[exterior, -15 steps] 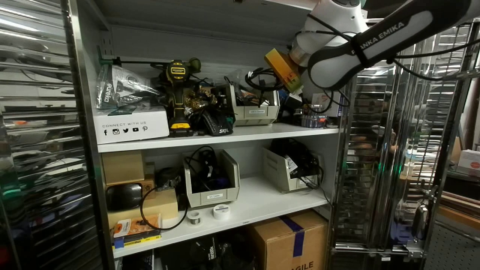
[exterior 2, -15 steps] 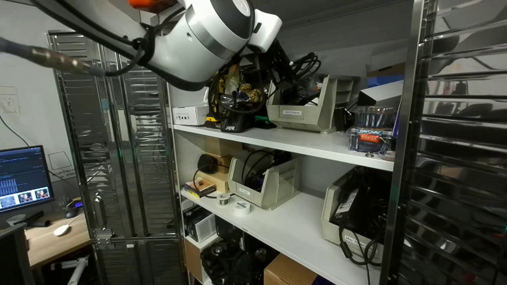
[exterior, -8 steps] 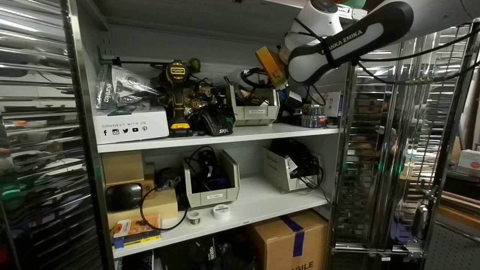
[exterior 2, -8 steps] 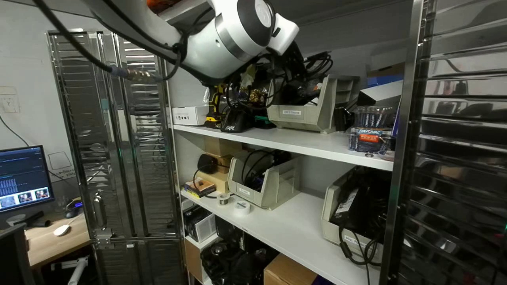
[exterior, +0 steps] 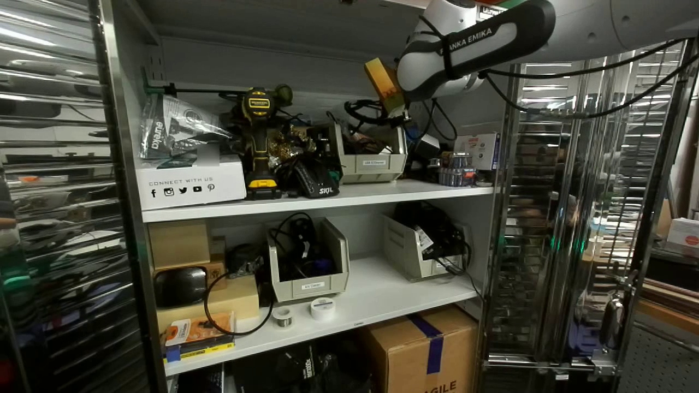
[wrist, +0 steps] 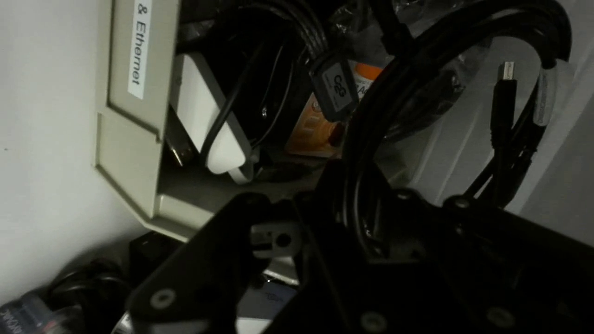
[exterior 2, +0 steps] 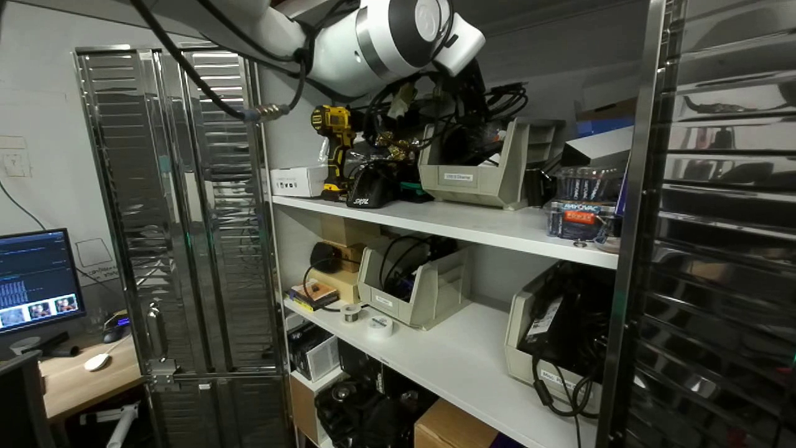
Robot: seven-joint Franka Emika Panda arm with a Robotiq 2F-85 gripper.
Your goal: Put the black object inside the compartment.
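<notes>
The black object is a coiled black cable [wrist: 366, 120] with a USB-type plug [wrist: 503, 106]. My gripper [wrist: 352, 169] is shut on it, and the bundle runs between the fingertips. The coil [exterior: 357, 117] hangs above the grey bin [exterior: 374, 162] labelled Ethernet in an exterior view, and shows behind my gripper in another [exterior 2: 511, 94]. The compartment is the grey bin labelled Ethernet in the upper bay, with its white shelf [exterior: 371, 191] and back wall [exterior: 246, 65]. My gripper is within this bay. In an exterior view the orange-yellow block [exterior: 385, 84] on the wrist hides most of the gripper.
A yellow-black drill [exterior: 258, 136], SKIL tool [exterior: 317, 177] and white box [exterior: 191, 180] stand left on the upper shelf. Battery packs [exterior 2: 581, 218] stand at its other end. Metal doors [exterior 2: 199, 218] flank the unit. Two grey bins [exterior: 308, 284] are on the shelf below.
In an exterior view, the arm and held cable have moved left over the bin and slightly up. In another they have moved right and up, uncovering the drill. The grip stays the same.
</notes>
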